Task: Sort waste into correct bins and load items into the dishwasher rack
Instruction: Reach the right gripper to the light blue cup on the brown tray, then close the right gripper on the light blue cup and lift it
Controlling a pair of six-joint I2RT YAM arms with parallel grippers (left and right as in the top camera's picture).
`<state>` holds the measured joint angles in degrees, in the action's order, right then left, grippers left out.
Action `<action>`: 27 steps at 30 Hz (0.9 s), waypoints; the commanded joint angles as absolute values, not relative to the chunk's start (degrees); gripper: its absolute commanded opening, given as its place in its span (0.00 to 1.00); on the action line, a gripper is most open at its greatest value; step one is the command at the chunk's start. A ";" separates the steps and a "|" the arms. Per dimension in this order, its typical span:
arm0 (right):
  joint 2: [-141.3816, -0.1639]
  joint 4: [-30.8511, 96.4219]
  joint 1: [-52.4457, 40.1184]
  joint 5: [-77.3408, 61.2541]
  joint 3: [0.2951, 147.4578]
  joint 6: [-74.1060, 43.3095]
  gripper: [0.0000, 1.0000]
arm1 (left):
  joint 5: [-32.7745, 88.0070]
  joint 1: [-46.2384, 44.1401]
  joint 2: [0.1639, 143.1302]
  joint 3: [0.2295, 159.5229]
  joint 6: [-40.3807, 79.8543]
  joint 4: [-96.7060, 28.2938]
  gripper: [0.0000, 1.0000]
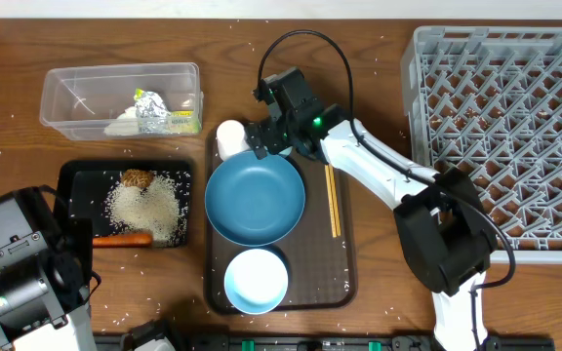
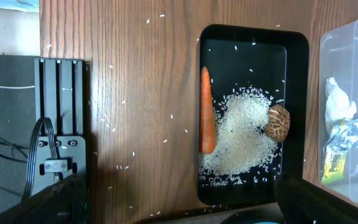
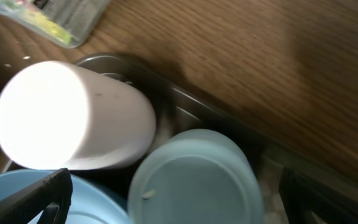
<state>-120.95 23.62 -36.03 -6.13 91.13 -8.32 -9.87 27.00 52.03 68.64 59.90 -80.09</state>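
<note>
Right pincer (image 3: 180, 202) spread wide, empty, over light-blue cup (image 3: 194, 180), which sits hard beside white cup (image 3: 73, 118) on brown tray (image 1: 344, 263). Risk: a finger clips white cup on descent, toppling it. Left pincer (image 2: 179, 196) wide, empty.

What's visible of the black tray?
The black tray is shallow, rectangular and round-cornered, and looks like glossy plastic. It sits flat on the wooden table, beside the tub and left of the brown tray. Inside: a carrot along one long side, a spread of rice, and a brown lump on the rice's edge.
</note>
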 commanded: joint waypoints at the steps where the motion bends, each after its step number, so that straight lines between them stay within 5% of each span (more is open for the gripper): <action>1: -121.99 24.03 -36.45 -2.72 92.03 -8.71 0.99 | -11.00 27.31 51.99 68.51 59.16 -80.34 0.98; 4: -122.02 24.27 -36.45 0.62 92.03 -8.73 0.98 | -11.00 27.31 51.99 68.51 59.16 -80.34 0.98; 8: -122.02 24.23 -36.34 1.69 92.03 -8.73 0.79 | -11.00 27.31 51.99 68.51 59.16 -80.34 0.98; 27: -124.22 19.81 -36.45 -0.69 91.98 -9.80 0.83 | -11.00 27.31 51.99 68.51 59.16 -80.34 0.98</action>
<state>-122.56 20.12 -36.03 -0.32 91.13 -8.95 -9.87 27.00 52.03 68.64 59.90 -80.09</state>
